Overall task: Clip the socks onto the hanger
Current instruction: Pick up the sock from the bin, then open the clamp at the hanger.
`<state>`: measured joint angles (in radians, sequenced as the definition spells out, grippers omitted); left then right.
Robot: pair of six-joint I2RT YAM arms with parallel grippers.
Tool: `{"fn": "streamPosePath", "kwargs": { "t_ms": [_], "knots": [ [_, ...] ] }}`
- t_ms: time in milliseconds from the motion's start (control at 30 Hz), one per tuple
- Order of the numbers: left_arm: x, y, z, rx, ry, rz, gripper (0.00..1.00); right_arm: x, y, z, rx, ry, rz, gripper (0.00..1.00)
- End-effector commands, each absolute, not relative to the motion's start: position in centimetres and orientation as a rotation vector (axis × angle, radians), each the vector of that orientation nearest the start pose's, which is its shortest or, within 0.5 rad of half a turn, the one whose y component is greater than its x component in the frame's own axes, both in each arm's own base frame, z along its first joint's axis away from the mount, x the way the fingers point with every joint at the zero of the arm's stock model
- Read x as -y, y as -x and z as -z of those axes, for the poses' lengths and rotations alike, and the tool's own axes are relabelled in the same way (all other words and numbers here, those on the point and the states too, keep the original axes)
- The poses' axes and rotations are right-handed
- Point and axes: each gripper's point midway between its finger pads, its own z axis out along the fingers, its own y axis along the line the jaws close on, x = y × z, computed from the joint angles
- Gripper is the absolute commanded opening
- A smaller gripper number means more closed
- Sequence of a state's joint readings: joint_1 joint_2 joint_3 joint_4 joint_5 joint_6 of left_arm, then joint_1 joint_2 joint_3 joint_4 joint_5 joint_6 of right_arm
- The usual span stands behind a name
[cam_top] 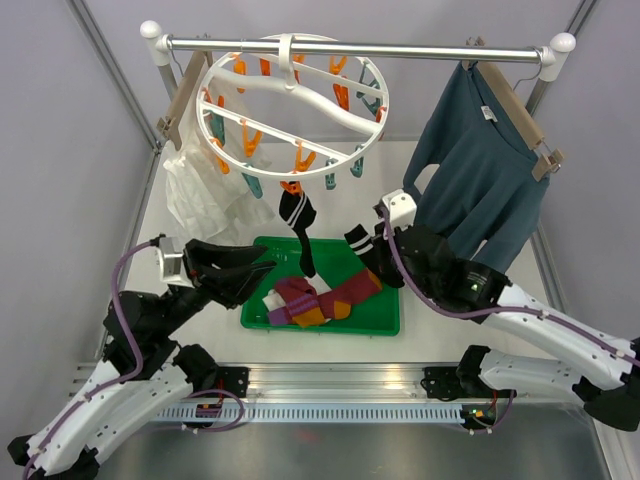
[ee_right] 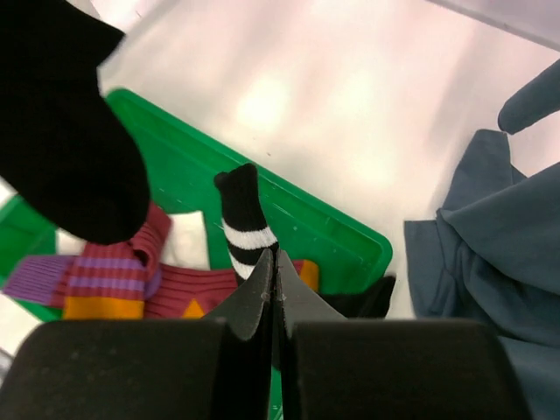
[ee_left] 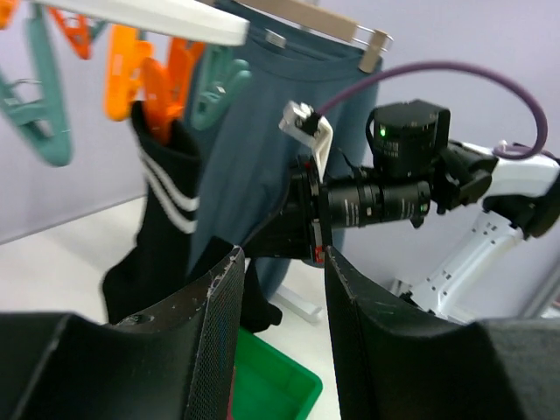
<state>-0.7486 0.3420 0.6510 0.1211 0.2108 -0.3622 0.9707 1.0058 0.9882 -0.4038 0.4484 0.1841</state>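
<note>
Socks (cam_top: 320,298) mostly in tray (cam_top: 385,324), lower centre; striped one (cam_top: 298,212) hanging from orange clip (cam_top: 291,186) on hanger (cam_top: 290,98), frame centre. Right end effector (ee_right: 274,262) clamped on second striped sock (ee_right: 243,223). Left end effector (ee_left: 280,289) fingers apart, left of tray.

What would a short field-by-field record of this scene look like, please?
hanger: round white ring, hooked on the rail
clipped sock: black with white stripes, hanging from an orange clip
right tool: shut on a second striped sock, held above the tray
left tool: open, empty
tray contents: maroon-and-orange socks
</note>
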Motion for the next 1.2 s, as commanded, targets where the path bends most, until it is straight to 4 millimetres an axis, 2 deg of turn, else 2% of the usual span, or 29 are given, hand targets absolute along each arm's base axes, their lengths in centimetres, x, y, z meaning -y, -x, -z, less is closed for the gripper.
{"fn": "streamPosePath", "kwargs": {
  "t_ms": [0,233,433,467,500,833,1167],
  "knots": [
    [20.8,-10.4,-42.4,-1.01,-0.609,1.174,0.47,-22.7,-22.9,-29.6,-1.841,0.398,-0.458,0.0],
    [23.2,-11.9,-42.0,-1.066,-0.644,1.213,0.49,-22.1,-20.7,-35.0,-1.724,0.359,-0.64,0.0],
    [25.5,-13.6,-39.9,-1.153,-0.641,1.282,0.53,-21.9,-18.7,-39.3,-1.62,0.354,-0.788,0.0],
    [25.8,-13.7,-40.0,-1.141,-0.639,1.291,0.54,-22.0,-18.2,-39.7,-1.603,0.368,-0.819,0.0],
    [26.4,-14.1,-39.3,-1.174,-0.637,1.313,0.55,-22.1,-17.8,-40.3,-1.584,0.374,-0.845,0.0],
    [28.5,-15.3,-38.9,-1.219,-0.617,1.402,0.6,-22.9,-15.6,-43.2,-1.49,0.42,-1.003,0.0],
    [29.6,-15.2,-39.0,-1.222,-0.616,1.469,0.61,-23.8,-14.9,-44.7,-1.446,0.444,-1.073,0.0]
  ]
}}
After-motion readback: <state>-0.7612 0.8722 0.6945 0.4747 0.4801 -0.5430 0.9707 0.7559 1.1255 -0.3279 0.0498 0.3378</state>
